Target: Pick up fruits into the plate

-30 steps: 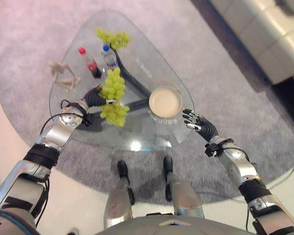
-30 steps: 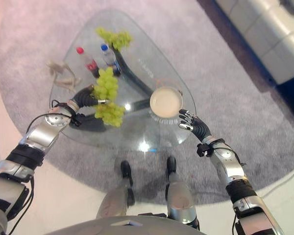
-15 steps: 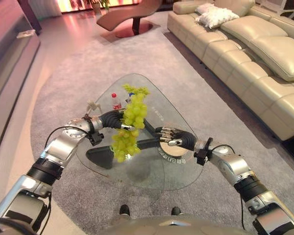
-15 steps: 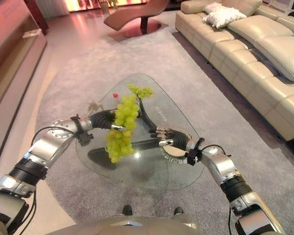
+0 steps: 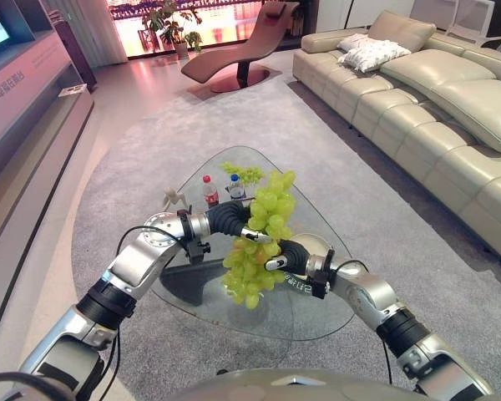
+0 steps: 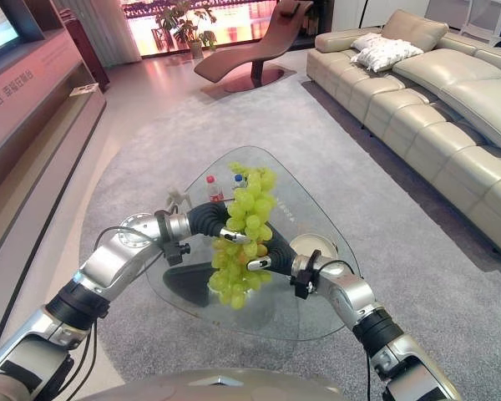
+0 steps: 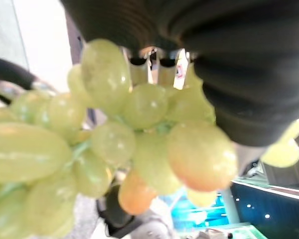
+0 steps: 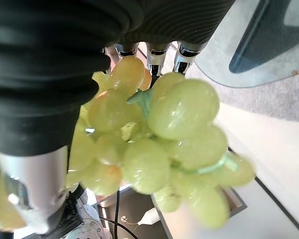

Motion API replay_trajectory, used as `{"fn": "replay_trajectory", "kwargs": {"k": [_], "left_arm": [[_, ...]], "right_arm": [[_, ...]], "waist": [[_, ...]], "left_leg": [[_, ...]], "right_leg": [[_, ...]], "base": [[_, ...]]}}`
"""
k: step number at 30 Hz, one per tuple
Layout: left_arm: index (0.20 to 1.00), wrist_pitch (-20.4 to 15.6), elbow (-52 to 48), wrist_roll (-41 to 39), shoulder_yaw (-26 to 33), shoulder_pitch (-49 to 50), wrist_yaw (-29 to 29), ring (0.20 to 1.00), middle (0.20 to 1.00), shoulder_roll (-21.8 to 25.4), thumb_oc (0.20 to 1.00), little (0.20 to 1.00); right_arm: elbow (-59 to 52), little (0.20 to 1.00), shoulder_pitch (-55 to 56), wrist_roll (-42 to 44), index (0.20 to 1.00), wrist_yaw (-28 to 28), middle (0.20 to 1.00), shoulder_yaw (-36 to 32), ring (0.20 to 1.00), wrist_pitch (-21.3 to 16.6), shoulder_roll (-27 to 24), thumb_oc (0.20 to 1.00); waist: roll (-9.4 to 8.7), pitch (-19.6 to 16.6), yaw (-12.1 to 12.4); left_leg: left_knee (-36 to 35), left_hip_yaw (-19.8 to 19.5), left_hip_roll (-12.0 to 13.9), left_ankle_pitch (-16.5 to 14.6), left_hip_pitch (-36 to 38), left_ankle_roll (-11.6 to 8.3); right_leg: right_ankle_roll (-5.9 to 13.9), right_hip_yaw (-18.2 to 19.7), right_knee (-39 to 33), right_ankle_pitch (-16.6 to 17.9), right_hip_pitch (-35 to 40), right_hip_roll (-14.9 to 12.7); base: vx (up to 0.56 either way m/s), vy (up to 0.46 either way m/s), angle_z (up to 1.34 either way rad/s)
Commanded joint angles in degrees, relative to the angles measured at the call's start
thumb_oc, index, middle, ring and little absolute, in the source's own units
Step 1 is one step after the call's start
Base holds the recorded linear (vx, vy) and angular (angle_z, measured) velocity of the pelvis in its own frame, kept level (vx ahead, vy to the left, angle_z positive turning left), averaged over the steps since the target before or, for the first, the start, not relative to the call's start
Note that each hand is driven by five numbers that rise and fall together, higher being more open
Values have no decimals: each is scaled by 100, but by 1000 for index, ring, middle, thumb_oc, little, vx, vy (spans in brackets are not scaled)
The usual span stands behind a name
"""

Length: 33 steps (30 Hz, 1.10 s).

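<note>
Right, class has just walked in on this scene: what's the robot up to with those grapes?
The robot holds a big bunch of green grapes in the air over the glass table. The left hand grips the bunch around its middle, and the right hand meets it lower down. The plate sits on the table just behind the right hand, still without fruit. A second bunch and two bottles sit at the table's far end.

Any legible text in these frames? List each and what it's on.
None can be read.
Pale characters on the long wall panel: too blurred.
Faint marking on the clear glass table: too small.
Labels on the two small bottles: too small.
</note>
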Motion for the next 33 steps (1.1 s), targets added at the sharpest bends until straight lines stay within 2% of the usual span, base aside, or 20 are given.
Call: {"fn": "replay_trajectory", "kwargs": {"k": [1,4,8,15,16,17,33], "left_arm": [[200,-207,-111,-496,-52,-525,143,200,200,-212,200,200],[200,-183,-166,-465,-41,-523,188,200,200,-258,200,200],[200,-172,-185,-414,-24,-510,219,200,200,-248,200,200],[200,-105,-249,-427,22,-452,258,200,200,-259,200,200],[200,-125,-241,-401,18,-441,248,200,200,-260,200,200],[200,-139,-239,-374,18,-428,245,200,200,-262,200,200],[200,-106,-168,-252,159,-285,318,200,200,-299,200,200]], "right_arm": [[-195,1000,-197,392,1000,20,1000,134,1000,-344,393,1000],[-271,1000,-165,494,1000,146,1000,199,1000,-258,470,1000],[-512,1000,-36,1011,1000,568,1000,289,1000,163,560,1000],[-753,1000,150,1492,1000,777,1000,403,1000,357,662,1000],[-779,420,180,1549,420,787,420,414,420,334,675,420],[-789,200,202,1553,200,797,200,425,200,321,688,200],[-742,200,273,1676,200,517,200,322,200,137,666,200]], "waist": [[-208,-33,42],[-205,-2,29],[-211,21,15],[-217,44,19],[-221,50,20],[-224,54,21],[-245,99,19]], "left_leg": [[44,198,-259,-673,392,173],[44,198,-268,-676,414,190],[44,189,-284,-683,431,207],[44,170,-288,-682,427,212],[44,164,-289,-685,426,215],[44,162,-288,-685,428,215],[44,145,-273,-672,401,215]], "right_leg": [[117,-124,32,2,117,-149],[109,-92,32,2,130,-142],[111,-60,38,-3,136,-136],[127,-48,34,-1,129,-137],[129,-46,32,0,127,-136],[129,-48,34,0,126,-134],[126,-43,32,14,102,-129]], "base": [[0,0,0],[0,0,0],[0,0,0],[0,0,0],[0,0,0],[0,0,0],[0,0,0]]}}
